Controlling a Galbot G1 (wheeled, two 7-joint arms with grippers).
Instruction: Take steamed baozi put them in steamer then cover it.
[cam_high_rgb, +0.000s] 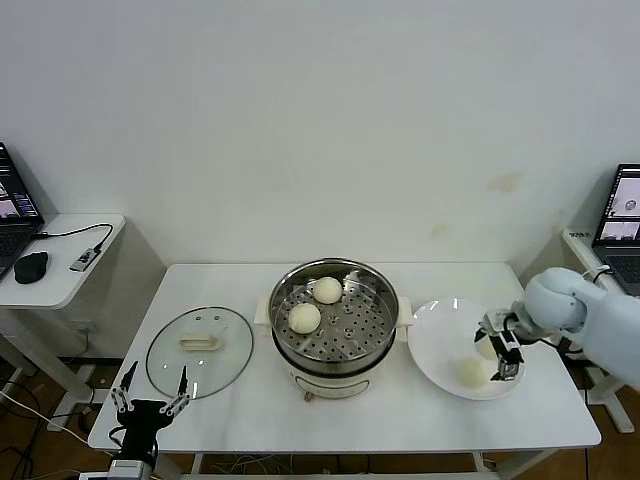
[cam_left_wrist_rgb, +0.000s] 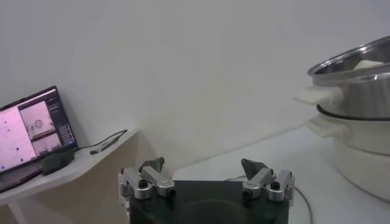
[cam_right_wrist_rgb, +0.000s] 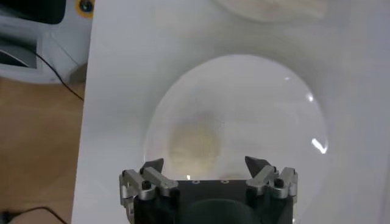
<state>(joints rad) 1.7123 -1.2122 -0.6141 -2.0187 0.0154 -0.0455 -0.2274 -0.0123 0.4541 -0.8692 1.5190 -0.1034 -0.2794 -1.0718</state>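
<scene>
The right pincer (cam_right_wrist_rgb: 207, 163) hangs above a white plate (cam_right_wrist_rgb: 274, 103) on the white table (cam_right_wrist_rgb: 122, 73), its two fingers (cam_right_wrist_rgb: 153, 167) spread wide with nothing between them. A pale bun (cam_right_wrist_rgb: 194, 143) lies on the plate just ahead of the fingertips, nearer one finger than the other.

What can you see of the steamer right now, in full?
The steamer is a round, shiny stainless-steel pot on a cream-white base with cream side handles, standing upright at the middle of the white table. It is uncovered: the glass lid lies flat on the table on the robot's left, apart from the pot. A perforated steel tray inside carries two baozi, one toward the back and one nearer the left. The white plate lies close on its right. Neither gripper touches it.
</scene>
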